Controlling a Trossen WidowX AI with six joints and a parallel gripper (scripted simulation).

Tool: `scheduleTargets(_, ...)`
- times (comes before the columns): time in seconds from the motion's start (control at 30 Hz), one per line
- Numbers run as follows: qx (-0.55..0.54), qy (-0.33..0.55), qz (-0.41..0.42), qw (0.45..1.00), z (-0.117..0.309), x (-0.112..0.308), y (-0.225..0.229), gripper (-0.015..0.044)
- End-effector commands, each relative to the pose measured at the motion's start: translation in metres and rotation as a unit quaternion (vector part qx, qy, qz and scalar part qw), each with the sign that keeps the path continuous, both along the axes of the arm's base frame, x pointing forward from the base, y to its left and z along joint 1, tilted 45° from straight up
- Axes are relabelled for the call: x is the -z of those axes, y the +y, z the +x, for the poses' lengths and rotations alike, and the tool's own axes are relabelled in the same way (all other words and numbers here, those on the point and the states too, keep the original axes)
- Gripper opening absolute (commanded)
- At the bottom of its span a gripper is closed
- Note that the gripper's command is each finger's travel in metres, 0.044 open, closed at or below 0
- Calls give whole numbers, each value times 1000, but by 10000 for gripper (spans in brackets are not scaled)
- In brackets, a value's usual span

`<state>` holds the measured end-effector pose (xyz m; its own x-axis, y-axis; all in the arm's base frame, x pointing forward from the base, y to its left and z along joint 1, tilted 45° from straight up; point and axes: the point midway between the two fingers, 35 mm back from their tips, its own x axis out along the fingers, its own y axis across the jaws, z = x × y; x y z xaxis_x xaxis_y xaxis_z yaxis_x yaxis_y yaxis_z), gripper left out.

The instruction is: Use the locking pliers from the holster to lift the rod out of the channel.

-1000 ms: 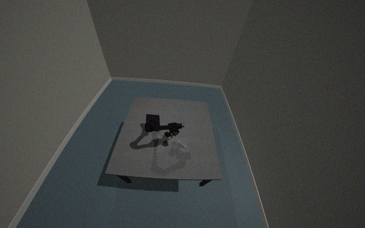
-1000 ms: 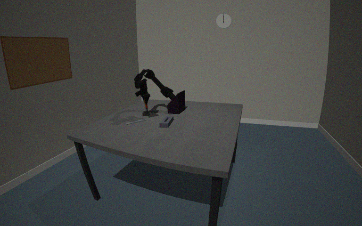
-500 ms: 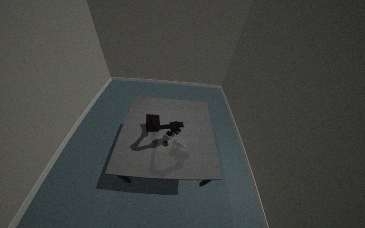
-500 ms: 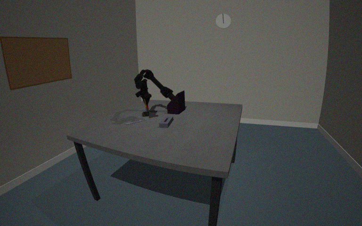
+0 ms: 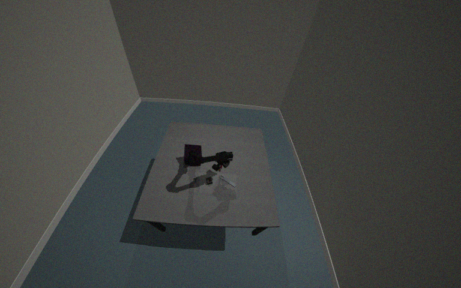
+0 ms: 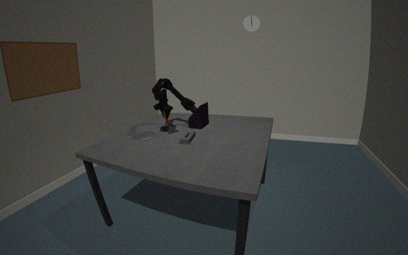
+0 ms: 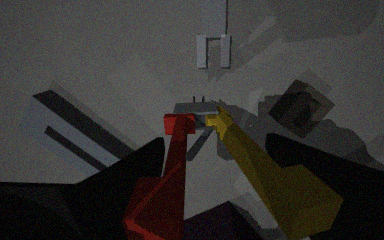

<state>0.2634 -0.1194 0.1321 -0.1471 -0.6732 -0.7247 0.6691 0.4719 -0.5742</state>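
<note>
One pair of pliers (image 5: 220, 167) (image 6: 166, 120) (image 7: 172, 152) is pinched by the gripper (image 5: 221, 165) (image 6: 164, 112) (image 7: 215, 141), red and yellow handles apart. The slotted block (image 6: 184, 141) (image 7: 65, 123) is seen at the left of the wrist view, its long side slanting down to the right. The rod cannot be made out; it is probably in the slot. A move toward the block, with pliers lined up, seems needed.

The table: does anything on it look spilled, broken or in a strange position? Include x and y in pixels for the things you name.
Nothing clearly stands out. The pale forked piece (image 5: 228, 181) (image 6: 152, 137) (image 7: 213, 17) lies on the table (image 5: 251, 203) (image 6: 210, 162) (image 7: 115, 30), the pliers (image 5: 220, 166) (image 6: 165, 116) (image 7: 175, 150) are in the pincer (image 5: 221, 165) (image 6: 166, 115) (image 7: 215, 141), and no spill or damage shows, though the light is dim.
</note>
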Motion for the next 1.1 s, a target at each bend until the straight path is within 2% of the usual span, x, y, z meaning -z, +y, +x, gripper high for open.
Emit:
scheduleTargets(0.0, -12, 4, 4, 1000, 6, 2, 5, 321)
scheduleTargets(1.07, -83, 69, 18, 994, 35, 32, 33, 321)
